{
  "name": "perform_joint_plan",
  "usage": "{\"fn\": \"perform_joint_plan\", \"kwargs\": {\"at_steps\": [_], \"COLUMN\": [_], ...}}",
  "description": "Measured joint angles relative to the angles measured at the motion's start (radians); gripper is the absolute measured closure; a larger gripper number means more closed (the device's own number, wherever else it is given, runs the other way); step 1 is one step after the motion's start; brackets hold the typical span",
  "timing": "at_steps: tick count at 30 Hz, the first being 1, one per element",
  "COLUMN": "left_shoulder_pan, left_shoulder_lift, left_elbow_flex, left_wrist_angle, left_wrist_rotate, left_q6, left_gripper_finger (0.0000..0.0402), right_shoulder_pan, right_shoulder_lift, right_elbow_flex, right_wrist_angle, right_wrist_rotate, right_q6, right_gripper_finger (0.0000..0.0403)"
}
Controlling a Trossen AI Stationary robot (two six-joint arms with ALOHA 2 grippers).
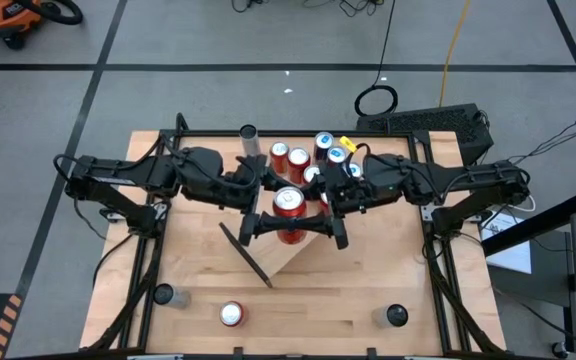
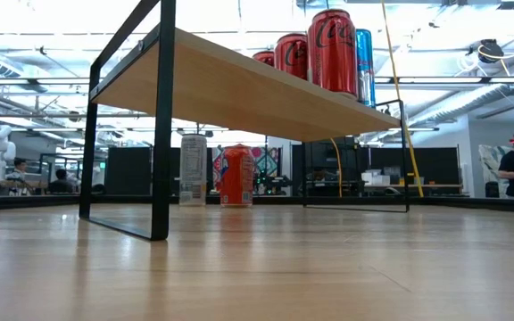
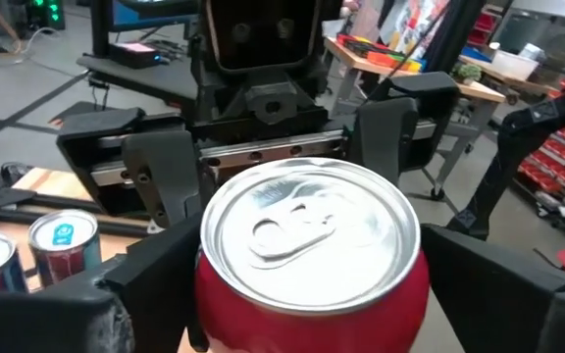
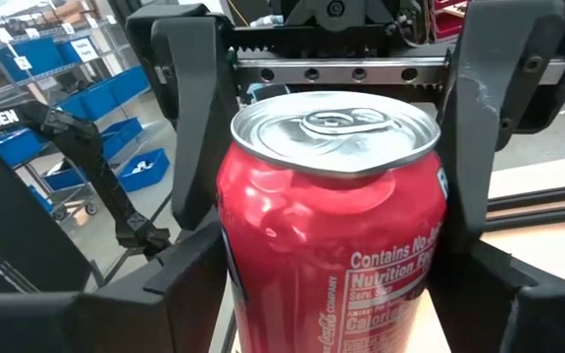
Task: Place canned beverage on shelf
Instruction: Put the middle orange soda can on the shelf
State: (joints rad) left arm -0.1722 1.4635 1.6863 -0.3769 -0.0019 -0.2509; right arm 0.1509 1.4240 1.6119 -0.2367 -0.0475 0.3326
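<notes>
A red can point(image 1: 288, 203) stands upright between my two grippers, over the middle of the shelf point(image 1: 286, 255). The shelf is a light-wood board with black end brackets point(image 2: 162, 116) that runs slantwise from near left to far right. My left gripper point(image 1: 279, 209) comes from the table's left and my right gripper point(image 1: 304, 210) from the right, and only the right is shut on the can; the left is still closing. Each wrist view shows the can point(image 3: 312, 245) point(image 4: 336, 226) with the other gripper facing it. The low view shows neither the grippers nor this can. The can's bottom is hidden. My left gripper point(image 3: 312, 270) is closing on the can's side wall point(image 3: 214, 294) just below the rim, one finger on the near side and one on the far side. The fingers lie level, coming from the table's left. The can stands upright. My right gripper point(image 4: 332, 270) pinches the same can by its side wall point(image 4: 248, 279), with a finger point(image 4: 189, 284) on each side. The fingers lie level, coming from the table's right, opposite the left gripper. The can stands upright, its top point(image 4: 336, 132) level.
Several red and blue cans point(image 1: 308, 158) stand on the shelf's far end point(image 2: 333, 49). A tall dark-topped can point(image 1: 248, 132) is at the far edge. A red can point(image 1: 230, 315) and two dark ones point(image 1: 163, 295) point(image 1: 396, 315) are at the near edge.
</notes>
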Motion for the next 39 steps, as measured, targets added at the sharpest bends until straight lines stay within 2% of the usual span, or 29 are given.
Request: {"fn": "perform_joint_plan", "kwargs": {"at_steps": [8,11,17,30,35,39], "left_shoulder_pan": [-0.004,-0.004,-0.014,-0.025,-0.032,-0.042], "left_shoulder_lift": [0.0,0.0,0.0,-0.015,-0.033,-0.048], "left_elbow_flex": [0.0,0.0,0.0,-0.003,-0.003,-0.001], "left_wrist_angle": [-0.004,-0.007,-0.009,-0.03,-0.045,-0.062], "left_wrist_rotate": [-0.011,-0.013,-0.038,-0.102,-0.165,-0.261], "left_q6": [-0.004,-0.004,-0.014,-0.086,-0.099,-0.134], "left_gripper_finger": [0.0104,0.0117,0.0119,0.0119,0.0119,0.0119], "right_shoulder_pan": [0.0,0.0,0.0,0.001,0.001,0.001], "right_shoulder_lift": [0.0,0.0,0.0,-0.008,-0.028,-0.068], "right_elbow_flex": [0.0,0.0,0.001,0.003,0.003,0.003], "right_wrist_angle": [0.0,-0.001,-0.025,-0.134,-0.181,-0.243], "right_wrist_rotate": [-0.008,-0.008,-0.019,-0.032,-0.032,-0.024], "right_q6": [0.003,0.003,0.026,0.119,0.115,0.117], "right_gripper_finger": [0.0135,0.0135,0.0132,0.0065,0.0063,0.0063]}}
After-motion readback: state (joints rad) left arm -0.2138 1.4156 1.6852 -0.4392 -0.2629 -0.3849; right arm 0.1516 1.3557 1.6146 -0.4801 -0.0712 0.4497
